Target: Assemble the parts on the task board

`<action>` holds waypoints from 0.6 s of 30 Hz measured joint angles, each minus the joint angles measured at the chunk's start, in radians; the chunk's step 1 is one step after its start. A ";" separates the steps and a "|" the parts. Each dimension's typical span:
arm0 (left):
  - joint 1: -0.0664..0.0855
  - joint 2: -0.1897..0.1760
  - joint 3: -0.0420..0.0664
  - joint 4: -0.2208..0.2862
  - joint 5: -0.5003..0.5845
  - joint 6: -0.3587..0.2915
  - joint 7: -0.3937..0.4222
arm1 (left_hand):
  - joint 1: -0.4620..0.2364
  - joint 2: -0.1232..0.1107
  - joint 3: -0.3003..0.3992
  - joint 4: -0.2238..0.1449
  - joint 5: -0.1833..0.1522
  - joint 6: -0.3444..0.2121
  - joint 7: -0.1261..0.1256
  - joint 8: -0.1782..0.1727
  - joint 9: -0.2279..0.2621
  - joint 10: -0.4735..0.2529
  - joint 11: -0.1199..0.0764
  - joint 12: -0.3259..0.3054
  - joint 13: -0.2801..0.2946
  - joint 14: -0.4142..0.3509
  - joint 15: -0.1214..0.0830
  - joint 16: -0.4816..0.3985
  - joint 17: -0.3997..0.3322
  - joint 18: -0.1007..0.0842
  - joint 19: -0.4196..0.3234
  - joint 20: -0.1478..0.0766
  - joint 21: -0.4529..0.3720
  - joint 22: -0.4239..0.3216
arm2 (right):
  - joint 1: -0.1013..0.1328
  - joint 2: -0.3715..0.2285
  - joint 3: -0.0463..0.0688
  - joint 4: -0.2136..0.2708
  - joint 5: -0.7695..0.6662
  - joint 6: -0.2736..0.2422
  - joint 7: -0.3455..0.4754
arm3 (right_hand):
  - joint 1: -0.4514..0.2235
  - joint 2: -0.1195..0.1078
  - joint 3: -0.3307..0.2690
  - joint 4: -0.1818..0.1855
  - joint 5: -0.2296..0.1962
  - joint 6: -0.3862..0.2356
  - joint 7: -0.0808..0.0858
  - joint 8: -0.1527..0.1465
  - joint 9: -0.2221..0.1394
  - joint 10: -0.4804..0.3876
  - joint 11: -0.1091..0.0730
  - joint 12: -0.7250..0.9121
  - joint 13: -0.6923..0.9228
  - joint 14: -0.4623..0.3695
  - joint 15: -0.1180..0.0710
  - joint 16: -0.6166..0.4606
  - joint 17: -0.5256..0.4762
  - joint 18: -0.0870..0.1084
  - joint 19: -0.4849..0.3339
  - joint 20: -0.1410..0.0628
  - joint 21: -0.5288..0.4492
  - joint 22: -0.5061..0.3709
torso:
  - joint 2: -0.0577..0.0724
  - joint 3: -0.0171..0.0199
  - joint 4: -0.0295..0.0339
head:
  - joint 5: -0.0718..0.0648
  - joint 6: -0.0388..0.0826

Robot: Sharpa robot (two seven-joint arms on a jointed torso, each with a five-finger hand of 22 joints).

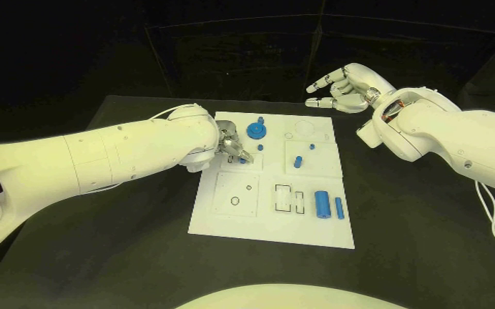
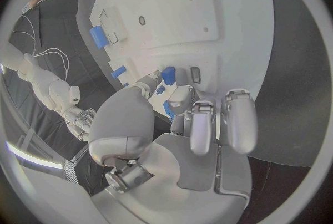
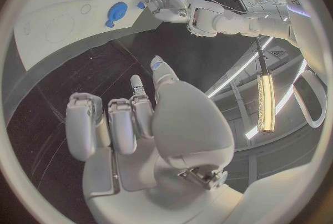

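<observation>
left hand [image 1: 229, 144] fingers [image 2: 182, 99] touching blue part [image 2: 168, 75].

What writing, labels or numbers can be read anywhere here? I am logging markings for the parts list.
None can be read.
The task board carries only drawn black outlines, no letters or numbers.
The blue parts are plain.
The left hand and right hand show no legible marking.

The left hand [image 1: 231, 144] rests on the task board's [image 1: 270, 223] far left part, fingers at a small blue part [image 1: 243, 159]. The right hand [image 1: 345, 89] hovers beyond the far right corner, empty, fingers apart.
</observation>
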 measured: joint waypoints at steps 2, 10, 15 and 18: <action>0.000 0.001 0.000 -0.003 0.000 0.000 0.000 | 0.005 0.005 -0.018 0.007 -0.014 0.000 0.000 0.000 0.000 0.000 0.000 0.000 0.000 -0.001 -0.001 0.000 0.000 0.000 0.000 0.000 0.000 0.000 | 0.000 0.000 0.000 0.000 0.000 0.000 0.000 | 0.000 0.000 0.000 0.000 0.000 0.000 0.000 0.000 0.000 0.000 0.000 0.000 0.000 0.000 0.000 0.000 0.000 0.000 0.000 0.000 0.000 0.000 | 0.000 0.0000 0.0000 | -0.001 0.000; 0.000 0.002 0.000 -0.008 0.000 -0.005 0.000 | 0.024 0.024 -0.082 0.035 -0.033 0.000 0.000 0.000 -0.003 0.002 -0.002 0.000 0.000 -0.001 -0.001 0.000 0.000 0.000 0.000 0.000 0.000 0.000 | 0.000 0.000 0.000 0.000 0.000 0.001 -0.001 | 0.000 0.000 0.000 0.000 0.000 0.000 0.000 0.000 0.000 0.000 0.000 0.000 0.000 0.000 0.000 0.000 0.000 0.000 0.000 0.000 0.000 0.000 | 0.000 -0.0005 0.0008 | -0.002 0.001; 0.000 0.001 0.000 -0.008 0.000 -0.010 0.000 | 0.031 0.041 -0.142 0.066 -0.101 0.003 -0.004 0.000 -0.004 0.004 -0.004 0.004 0.000 -0.001 -0.001 0.000 0.000 0.000 0.000 0.000 0.000 0.000 | 0.000 0.000 0.000 0.000 0.000 0.001 -0.001 | 0.000 0.000 0.000 0.000 0.000 0.000 0.000 0.000 0.000 0.000 0.000 0.000 0.000 0.000 0.000 -0.004 0.000 0.000 0.000 0.000 0.000 0.000 | -0.001 -0.0005 0.0009 | -0.001 0.003; 0.000 -0.009 0.001 0.004 0.002 -0.014 0.001 | 0.036 0.046 -0.175 0.085 -0.136 0.003 -0.003 0.000 -0.004 0.004 -0.004 0.004 -0.005 -0.001 -0.001 0.000 0.000 0.000 0.000 0.000 0.000 0.000 | 0.000 0.000 0.000 -0.001 0.000 0.002 -0.001 | 0.000 0.000 0.000 0.000 0.000 0.000 0.000 0.000 0.000 0.000 0.000 -0.001 0.000 0.000 0.000 -0.004 0.000 0.000 0.000 0.000 0.000 0.000 | -0.001 -0.0006 0.0008 | 0.000 0.006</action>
